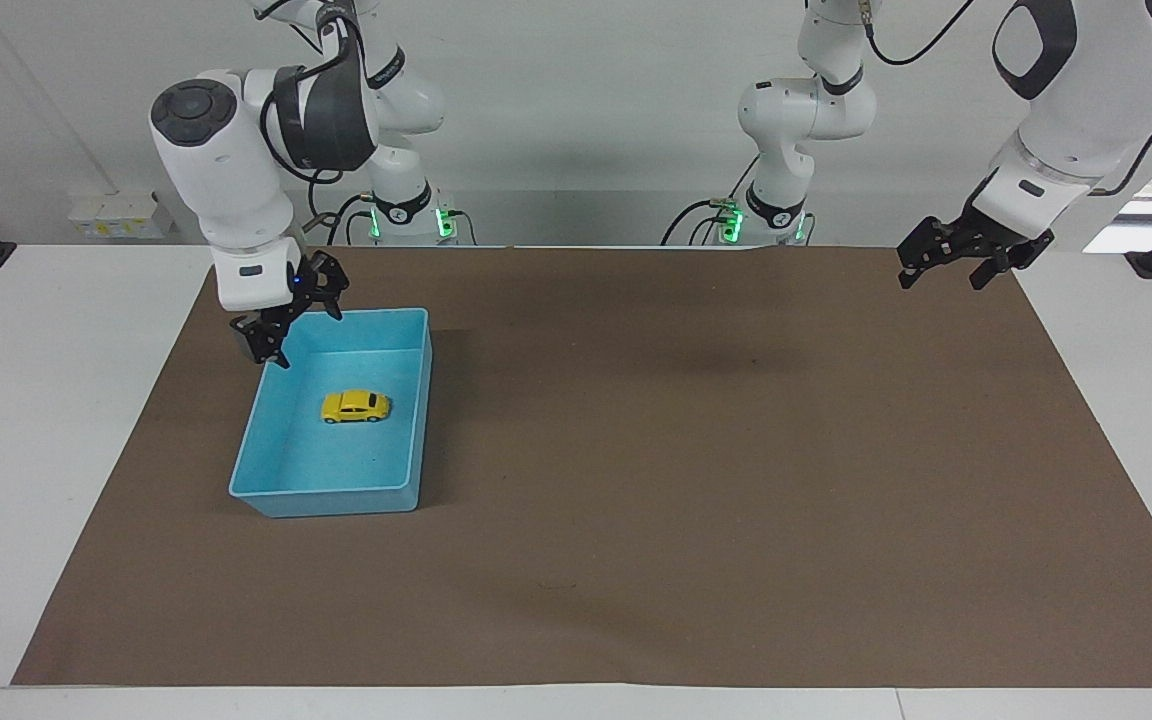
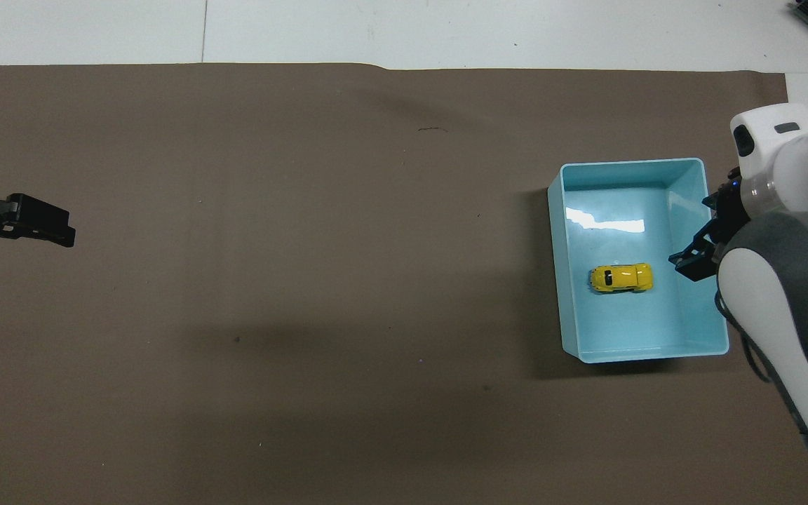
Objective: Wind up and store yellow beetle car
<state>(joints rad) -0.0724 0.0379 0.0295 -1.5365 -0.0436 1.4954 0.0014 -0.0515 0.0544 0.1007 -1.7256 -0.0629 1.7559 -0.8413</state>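
Note:
The yellow beetle car (image 1: 356,406) stands on its wheels on the floor of the light blue bin (image 1: 336,492), near the bin's middle. It also shows in the overhead view (image 2: 621,278) inside the bin (image 2: 628,164). My right gripper (image 1: 298,326) is open and empty, raised over the bin's rim on the side toward the right arm's end of the table, apart from the car; the overhead view shows it too (image 2: 704,233). My left gripper (image 1: 944,272) is open and empty and waits in the air over the mat's edge at the left arm's end (image 2: 46,228).
A brown mat (image 1: 696,480) covers most of the white table (image 1: 56,420). The bin stands on the mat toward the right arm's end. The arm bases stand at the table's robot edge.

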